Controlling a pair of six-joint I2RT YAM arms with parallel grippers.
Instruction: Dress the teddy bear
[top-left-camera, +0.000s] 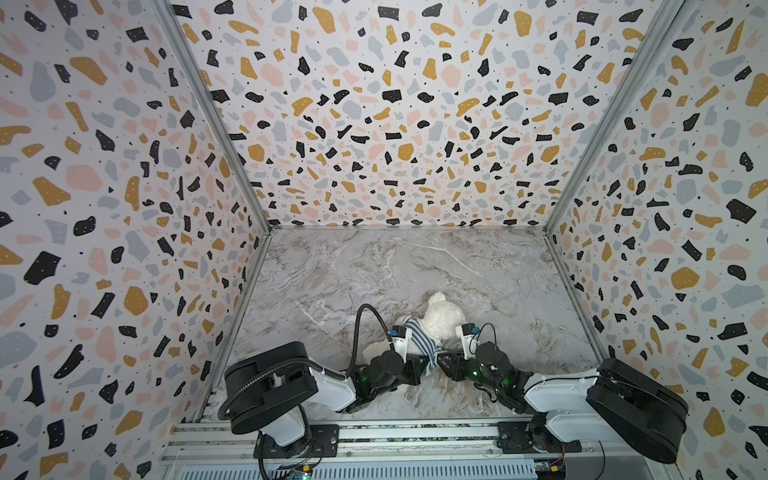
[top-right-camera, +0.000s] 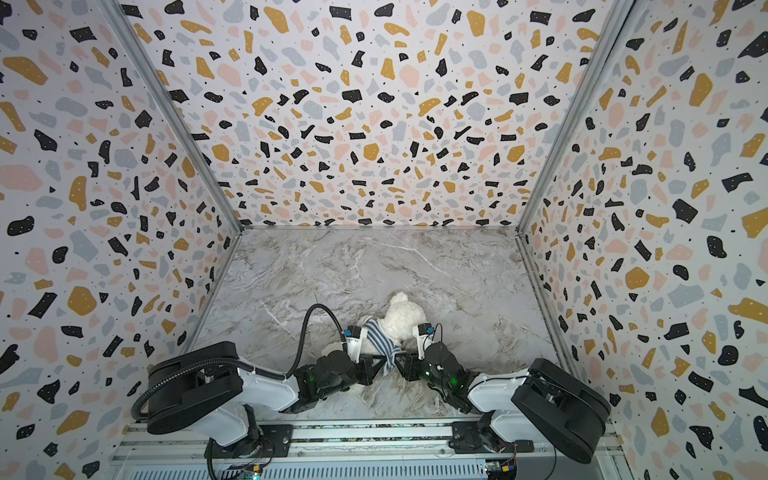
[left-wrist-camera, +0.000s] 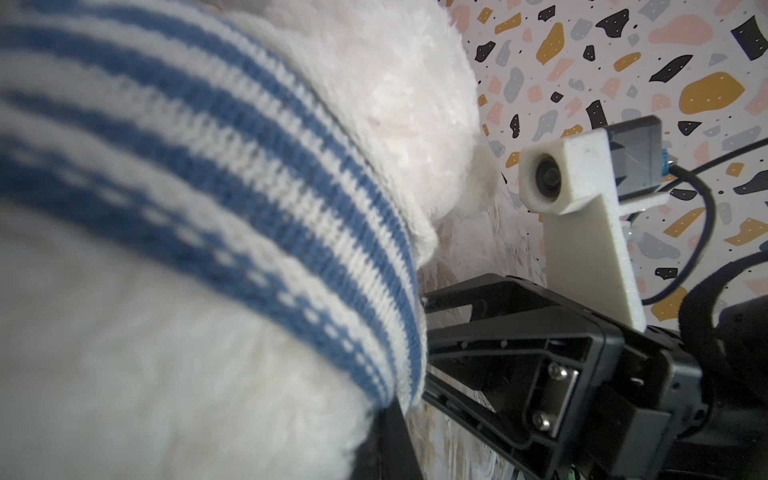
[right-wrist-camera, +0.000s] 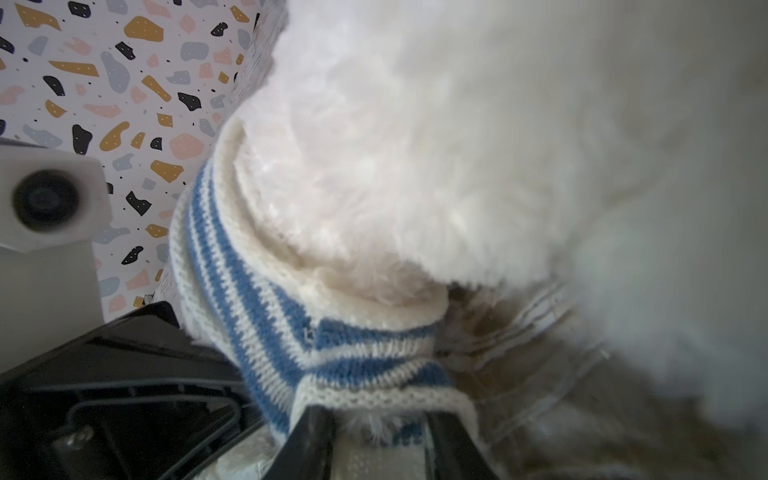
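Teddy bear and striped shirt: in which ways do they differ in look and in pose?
The teddy bear is plain white, fluffy plush; the striped shirt is knitted, with blue and white stripes. The teddy bear lies stretched out on the table; the striped shirt sits around its body as a bunched band, with fur showing on both sides of it in the left wrist view. Both are soft and partly white.
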